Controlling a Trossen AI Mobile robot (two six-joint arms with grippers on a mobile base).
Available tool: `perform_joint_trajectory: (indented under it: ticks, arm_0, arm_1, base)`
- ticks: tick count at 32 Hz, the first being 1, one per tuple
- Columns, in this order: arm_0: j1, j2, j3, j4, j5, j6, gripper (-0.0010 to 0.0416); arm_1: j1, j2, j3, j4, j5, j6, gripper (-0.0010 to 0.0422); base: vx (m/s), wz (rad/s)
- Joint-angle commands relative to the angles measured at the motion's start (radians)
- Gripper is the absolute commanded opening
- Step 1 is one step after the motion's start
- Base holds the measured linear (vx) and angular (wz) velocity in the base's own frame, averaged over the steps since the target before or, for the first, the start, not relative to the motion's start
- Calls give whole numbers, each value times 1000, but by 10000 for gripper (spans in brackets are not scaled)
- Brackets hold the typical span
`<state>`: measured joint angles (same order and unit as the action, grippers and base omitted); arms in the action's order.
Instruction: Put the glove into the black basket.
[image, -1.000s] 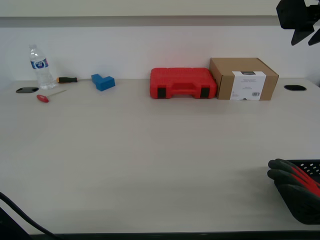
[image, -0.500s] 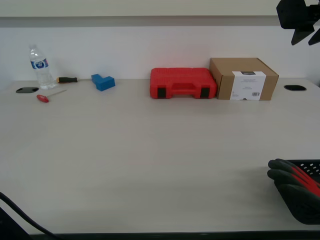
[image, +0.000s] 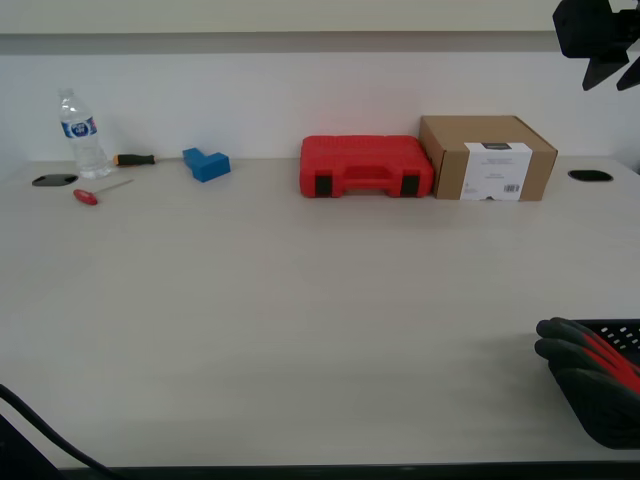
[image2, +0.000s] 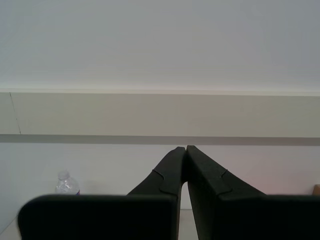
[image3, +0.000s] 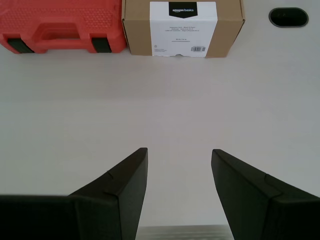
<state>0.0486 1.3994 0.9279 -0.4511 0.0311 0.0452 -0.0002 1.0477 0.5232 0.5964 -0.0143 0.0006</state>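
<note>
The glove (image: 585, 352), red knit with dark coated fingers, lies in the black basket (image: 610, 420) at the exterior view's lower right edge. Its dark fingers hang over the basket's rim toward the exterior view's left. The basket is cut off by the frame edge. My first gripper (image3: 178, 151) is open and empty, high above bare table in front of a cardboard box (image3: 183, 26). My second gripper (image2: 186, 148) is shut and empty, pointing at the back wall. Neither wrist view shows the glove or the basket.
A red tool case (image: 365, 166) and the cardboard box (image: 487, 157) stand at the back. A water bottle (image: 80, 134), two screwdrivers (image: 98, 191) and a blue block (image: 206, 163) sit at the back left. A black arm part (image: 596, 38) hangs at the top right.
</note>
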Motion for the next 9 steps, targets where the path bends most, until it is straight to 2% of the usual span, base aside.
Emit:
perform_joint_trajectory:
  ticks: [1, 9]
  arm_0:
    - [0, 0, 0, 3, 0, 1, 176]
    - [0, 0, 0, 2, 0, 0, 176]
  arm_1:
    - [-1, 0, 0, 4, 0, 0, 0]
    - [-1, 0, 0, 3, 0, 0, 0]
  base:
    - [0, 0]
    - [0, 0]
